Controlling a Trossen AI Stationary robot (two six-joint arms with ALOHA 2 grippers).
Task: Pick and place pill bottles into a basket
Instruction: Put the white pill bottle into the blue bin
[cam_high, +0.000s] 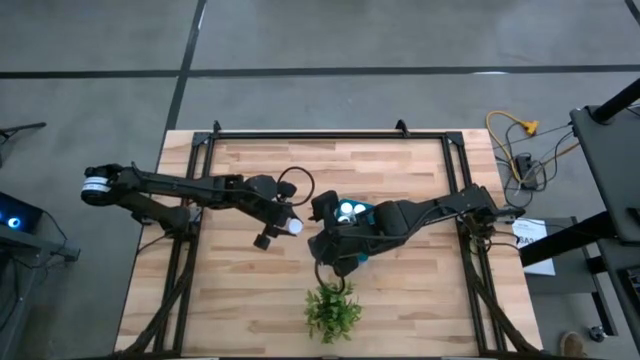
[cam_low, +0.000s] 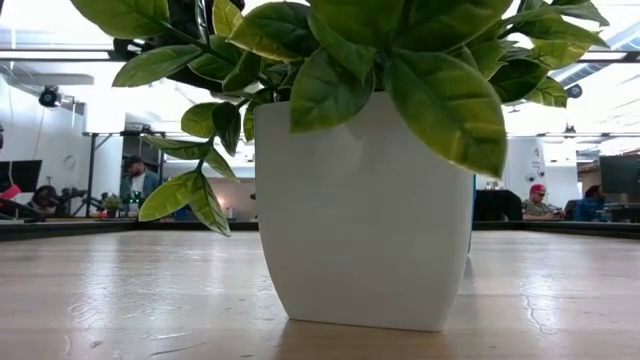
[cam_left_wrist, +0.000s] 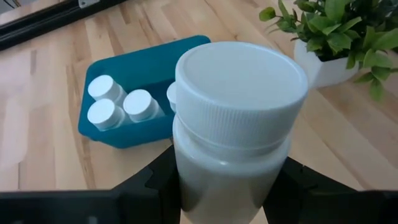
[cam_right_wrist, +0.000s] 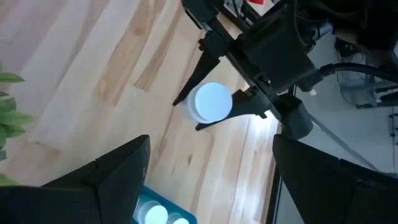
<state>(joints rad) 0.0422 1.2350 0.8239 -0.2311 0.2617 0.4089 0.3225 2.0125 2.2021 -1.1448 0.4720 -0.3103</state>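
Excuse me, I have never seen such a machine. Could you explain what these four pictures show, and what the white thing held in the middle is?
It is a robot with two dark arms at a wooden table. One camera looks down from above, one sits at table height behind a potted plant, and one rides on each wrist. The left gripper is shut on a white pill bottle, carried beside the teal basket. At least three more bottles already stand inside the basket. The right gripper is open and empty, above the basket.
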